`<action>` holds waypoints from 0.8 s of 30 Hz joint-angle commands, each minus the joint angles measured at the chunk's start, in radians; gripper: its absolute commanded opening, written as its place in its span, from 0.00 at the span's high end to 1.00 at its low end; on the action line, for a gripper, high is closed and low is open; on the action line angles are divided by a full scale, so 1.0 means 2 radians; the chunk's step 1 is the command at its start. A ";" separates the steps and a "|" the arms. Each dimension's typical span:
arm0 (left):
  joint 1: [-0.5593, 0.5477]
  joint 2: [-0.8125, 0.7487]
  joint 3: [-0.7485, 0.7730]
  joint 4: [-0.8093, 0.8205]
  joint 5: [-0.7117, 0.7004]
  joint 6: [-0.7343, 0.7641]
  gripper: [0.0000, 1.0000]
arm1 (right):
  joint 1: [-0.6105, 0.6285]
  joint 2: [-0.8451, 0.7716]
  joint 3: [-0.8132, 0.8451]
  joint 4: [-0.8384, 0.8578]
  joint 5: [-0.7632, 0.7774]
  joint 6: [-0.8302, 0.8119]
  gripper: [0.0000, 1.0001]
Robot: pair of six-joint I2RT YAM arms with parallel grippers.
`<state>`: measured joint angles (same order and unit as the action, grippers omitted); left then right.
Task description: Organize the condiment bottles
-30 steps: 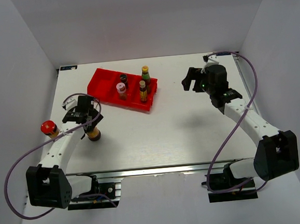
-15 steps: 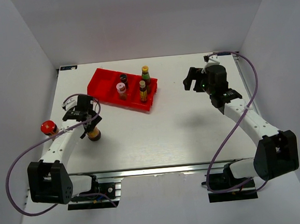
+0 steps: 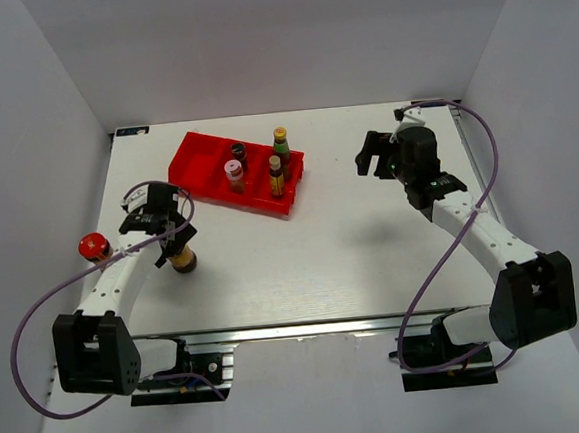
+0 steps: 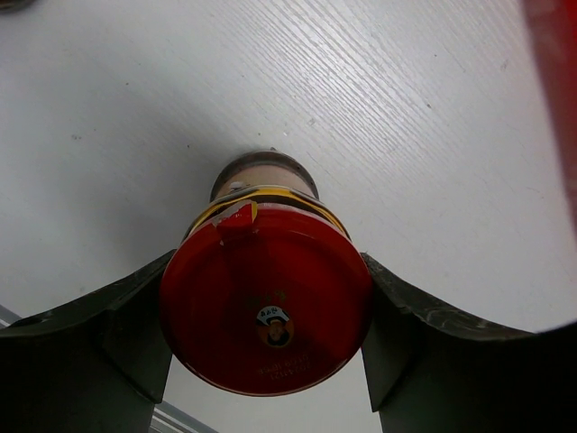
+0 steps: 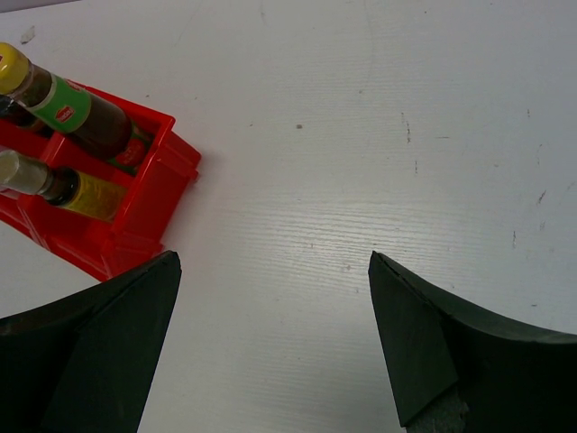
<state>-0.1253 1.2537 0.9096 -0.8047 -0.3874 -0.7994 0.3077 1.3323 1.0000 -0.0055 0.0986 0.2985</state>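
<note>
**Four bottles in the tray, two jars still outside**

At the far left, a squat brown glass jar with a red lid is waiting at the table edge. My left gripper is pressing both sides of the glossy lid of the second red-lidded brown jar, which is standing upright. The red three-compartment plastic tray is carrying the pink-capped pale bottle, the dark-capped bottle, the yellow-capped dark bottle and the light-capped bottle with a yellow label. My right gripper is hovering wide and is holding nothing.

White table, red tray back-left, red-lidded jar at left edge — second jar nearby.
</note>
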 commanded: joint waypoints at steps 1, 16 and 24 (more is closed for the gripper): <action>0.002 -0.016 0.033 0.016 0.017 0.012 0.55 | -0.002 -0.004 -0.001 0.017 0.007 -0.008 0.11; 0.002 0.097 0.237 0.053 0.000 0.061 0.59 | -0.003 -0.006 -0.005 0.004 0.058 -0.015 0.11; 0.002 0.221 0.367 0.087 0.030 0.107 0.61 | -0.003 0.000 -0.018 0.004 0.064 -0.013 0.11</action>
<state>-0.1253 1.6707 1.5375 -0.7300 -0.3305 -0.6411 0.3069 1.3327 0.9672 -0.0101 0.2008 0.2790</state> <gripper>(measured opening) 0.793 0.895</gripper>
